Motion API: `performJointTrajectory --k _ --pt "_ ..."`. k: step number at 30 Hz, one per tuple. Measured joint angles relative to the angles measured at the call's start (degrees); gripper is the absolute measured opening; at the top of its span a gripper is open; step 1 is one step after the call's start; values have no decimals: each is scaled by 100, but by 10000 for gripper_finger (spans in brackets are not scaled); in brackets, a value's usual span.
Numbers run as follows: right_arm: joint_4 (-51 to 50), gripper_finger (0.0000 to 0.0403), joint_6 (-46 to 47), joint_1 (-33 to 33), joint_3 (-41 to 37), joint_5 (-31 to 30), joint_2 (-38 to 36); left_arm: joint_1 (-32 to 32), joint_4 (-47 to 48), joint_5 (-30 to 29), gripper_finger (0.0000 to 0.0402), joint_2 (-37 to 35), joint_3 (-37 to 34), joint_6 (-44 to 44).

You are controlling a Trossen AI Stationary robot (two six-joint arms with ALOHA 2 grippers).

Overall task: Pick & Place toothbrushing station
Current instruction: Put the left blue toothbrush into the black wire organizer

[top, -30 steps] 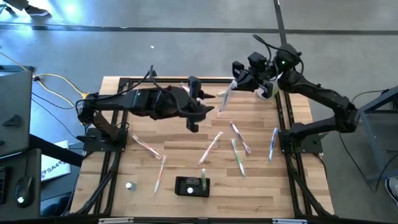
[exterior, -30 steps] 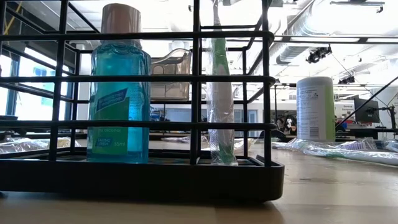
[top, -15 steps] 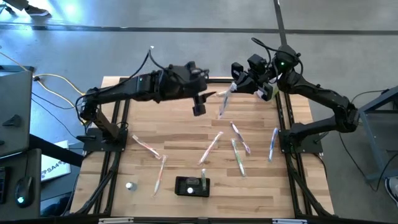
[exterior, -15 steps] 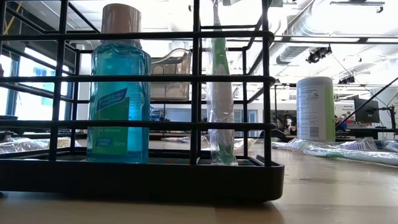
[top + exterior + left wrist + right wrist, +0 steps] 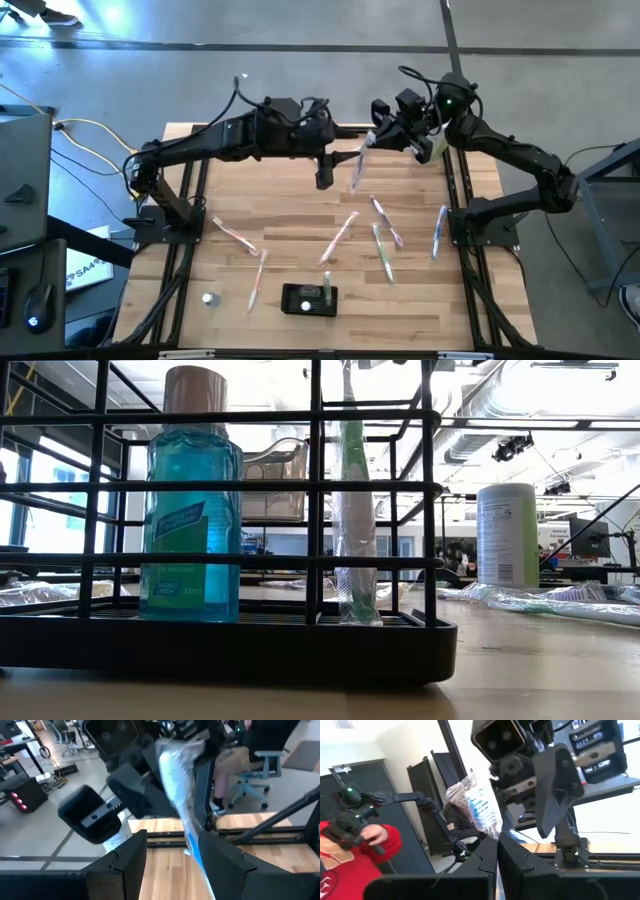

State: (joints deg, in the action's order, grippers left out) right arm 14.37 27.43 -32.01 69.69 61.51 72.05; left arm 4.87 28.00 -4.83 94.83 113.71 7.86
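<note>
The toothbrushing station [image 5: 308,299], a low black holder, stands near the table's near edge. Close up in the low view [image 5: 230,645] it holds a blue mouthwash bottle [image 5: 190,520] and a wrapped green toothbrush [image 5: 352,510]. My right gripper [image 5: 378,135] is at the far right, shut on a wrapped toothbrush [image 5: 359,166]; that toothbrush also shows in the right wrist view [image 5: 477,807]. My left gripper [image 5: 323,178] is open a short way to the left of that toothbrush, facing it [image 5: 192,840], apart from it. My right gripper pinches the wrapped toothbrush by its upper end [image 5: 492,834] between its two shut fingers. The toothbrush hangs slanting down from the fingers toward the table's near left, clear of the table.
Several wrapped toothbrushes lie loose on the table's middle and right [image 5: 340,235] [image 5: 385,250] [image 5: 438,232] and on its left [image 5: 258,278]. A tall white container [image 5: 430,148] stands at the far right. A small silver round thing [image 5: 209,298] lies near the station.
My left gripper has gone up and toward the table's far right, toward the hanging toothbrush, and now faces it. My right gripper has kept almost still with the toothbrush.
</note>
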Motion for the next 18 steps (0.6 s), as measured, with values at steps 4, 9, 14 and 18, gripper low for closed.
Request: performJointTrajectory --k 4,9,14,18 --pt "-50 2 -84 0 0 -17 0 -1 -41 3 177 117 6 -86" --pt "-76 2 -181 0 0 -151 0 1 -89 259 177 263 7 -117" --pt "-78 2 -197 0 0 -166 0 -1 -85 287 177 360 5 -333" --pt "-74 2 -208 -2 0 -240 0 -1 -64 282 177 376 -4 -429"
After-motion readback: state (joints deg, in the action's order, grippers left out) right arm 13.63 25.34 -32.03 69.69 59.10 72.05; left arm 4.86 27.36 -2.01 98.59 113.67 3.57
